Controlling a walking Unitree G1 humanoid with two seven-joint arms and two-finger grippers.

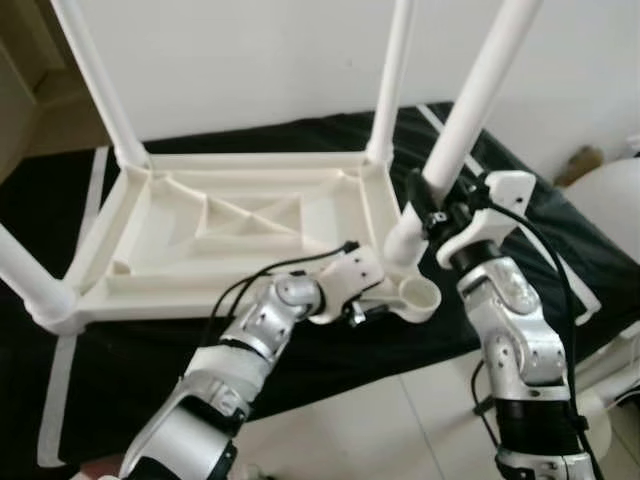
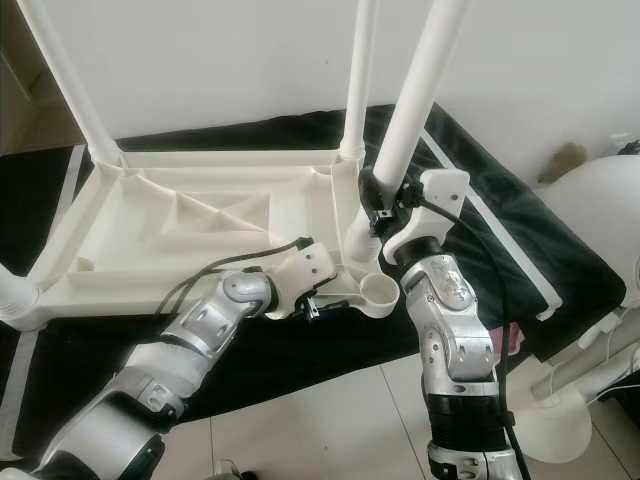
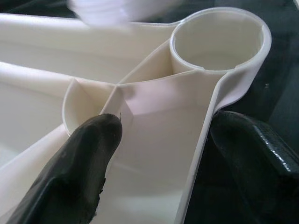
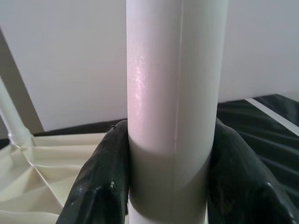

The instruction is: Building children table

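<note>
Inverted white plastic tabletop (image 1: 230, 225), ribbed underneath, lies on a black cloth (image 1: 560, 250). Right hand (image 4: 168, 186) clasps a smooth round leg (image 1: 470, 110) beside the open corner socket (image 1: 418, 296); left hand (image 3: 154, 154) straddles the corner's thin wall, fingers set wide.

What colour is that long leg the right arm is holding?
White, a plain glossy table leg; it shows best in the right wrist view.

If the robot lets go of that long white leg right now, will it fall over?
Probably yes. The leg is tall, thin and tilted, and its foot isn't in the empty socket yet. It looks like hollow plastic, so likely light and stiff. The smooth round tube might slip in the right gripper or roll away.
</note>
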